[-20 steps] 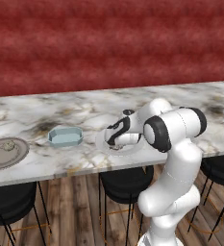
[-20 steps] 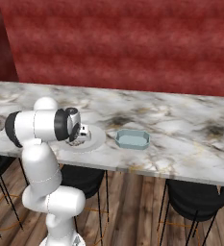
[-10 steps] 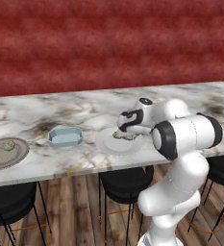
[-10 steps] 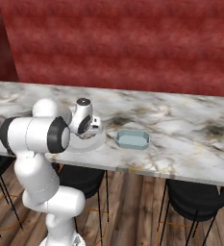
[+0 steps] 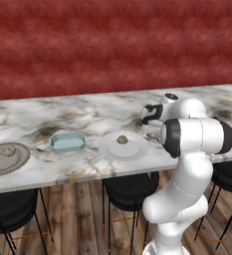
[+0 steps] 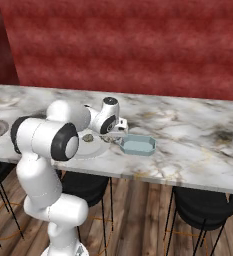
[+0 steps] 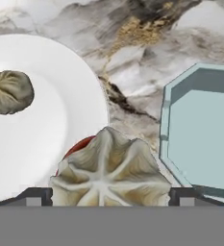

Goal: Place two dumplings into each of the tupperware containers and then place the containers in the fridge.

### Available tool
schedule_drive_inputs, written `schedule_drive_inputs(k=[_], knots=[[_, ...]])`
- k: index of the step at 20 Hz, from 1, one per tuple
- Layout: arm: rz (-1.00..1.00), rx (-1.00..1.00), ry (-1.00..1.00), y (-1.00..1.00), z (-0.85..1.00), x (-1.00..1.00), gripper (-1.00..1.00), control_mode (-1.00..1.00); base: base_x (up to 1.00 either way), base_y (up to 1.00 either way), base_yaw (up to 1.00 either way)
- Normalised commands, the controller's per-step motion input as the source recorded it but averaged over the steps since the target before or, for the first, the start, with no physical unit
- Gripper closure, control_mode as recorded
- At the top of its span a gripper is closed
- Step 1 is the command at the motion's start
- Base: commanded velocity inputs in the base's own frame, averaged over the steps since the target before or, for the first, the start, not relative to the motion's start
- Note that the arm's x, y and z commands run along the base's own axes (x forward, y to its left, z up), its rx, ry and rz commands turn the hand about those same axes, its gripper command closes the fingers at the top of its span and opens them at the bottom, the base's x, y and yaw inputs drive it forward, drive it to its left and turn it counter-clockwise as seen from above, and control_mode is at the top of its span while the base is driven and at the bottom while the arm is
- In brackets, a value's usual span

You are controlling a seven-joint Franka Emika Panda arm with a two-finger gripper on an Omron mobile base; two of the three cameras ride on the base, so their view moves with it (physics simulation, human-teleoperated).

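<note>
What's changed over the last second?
The pincer lifted off the plate and swung toward the container, with a dumpling between its fingertips. The other dumpling, the plate and the container stayed put.

Pleated tan dumpling (image 7: 107, 170) between plate's dumpling (image 7: 9, 91) and possibly empty blue container (image 7: 205, 137).

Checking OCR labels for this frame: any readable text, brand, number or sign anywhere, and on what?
None: no readable text in any view.
White plate, dumpling on it, dumpling between the gripper's fingers: unmarked.
Light-blue container, grey-brown plate with its dumplings: no label.
Marble counter, red wall, stools and robot arm: no print or logo visible.
</note>
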Motion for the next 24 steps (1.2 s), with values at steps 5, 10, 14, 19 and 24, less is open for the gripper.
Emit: schedule_drive_inputs(k=[5, 10, 14, 19, 24], knots=[[-0.01, 0.0, 0.09, -0.88, -0.02, 0.43, 1.0, -1.0, 0.0, 0.0, 0.0], [0.0, 0.02, 0.04, -0.43, -0.3, 0.37, 1.0, -1.0, 0.0, 0.0, 0.0], [0.0, 0.0, 0.03, -0.34, -0.56, 0.28, 1.0, -1.0, 0.0, 0.0, 0.0], [0.0, 0.0, 0.08, -0.12, -0.44, 0.3, 1.0, -1.0, 0.0, 0.0, 0.0], [0.0, 0.0, 0.06, 0.0, -0.18, 0.28, 1.0, -1.0, 0.0, 0.0, 0.0]])
